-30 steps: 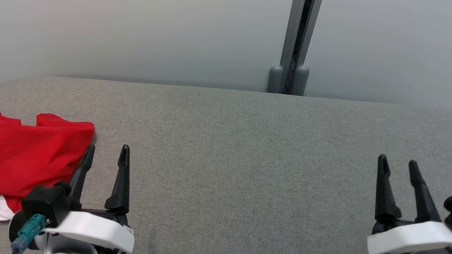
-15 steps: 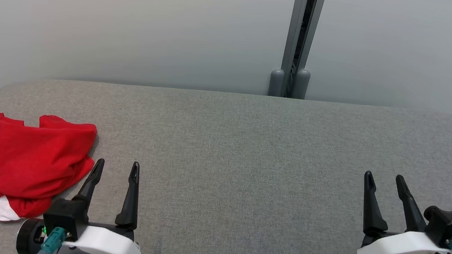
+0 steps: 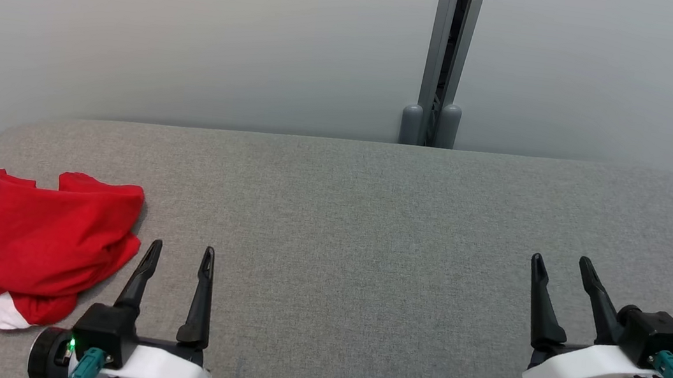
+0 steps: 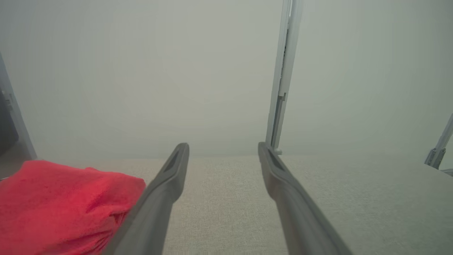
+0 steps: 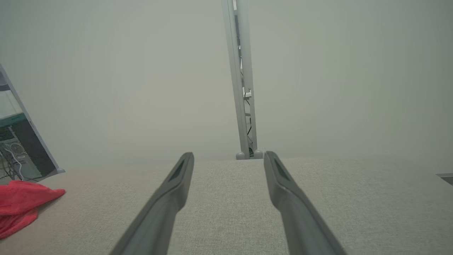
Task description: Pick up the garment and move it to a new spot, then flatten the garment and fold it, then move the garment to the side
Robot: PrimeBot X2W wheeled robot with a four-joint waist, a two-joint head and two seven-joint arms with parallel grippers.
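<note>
You are looking at a red garment (image 3: 24,247) that is lying in a rumpled, layered bundle at the far left end of the grey worktop (image 3: 367,250), close to its near-left corner. The left gripper (image 3: 183,248) is hovering just to the right of it, spread wide and holding nothing, its fingers not touching the cloth. The right gripper (image 3: 561,259) is sitting well apart at the right end, likewise released and empty.

Judging progress, you are facing two readings. The bundle is sitting off to the side, which suits the last step being finished. But its edges are looking uneven rather than squarely folded, so it may equally be waiting for the first pick-up. The pictures are not settling which, and the middle of the worktop is lying bare for any flattening that remains.

The head view is giving you the garment's full outline, including a patch of white trim (image 3: 4,310) at its near edge, and both arms at once. The left wrist view is showing how close the cloth is lying beside the left finger, though hazily. The right wrist view is catching just a corner of the garment far to its left, plus a dark computer case (image 5: 16,156) beyond the worktop's end.
</note>
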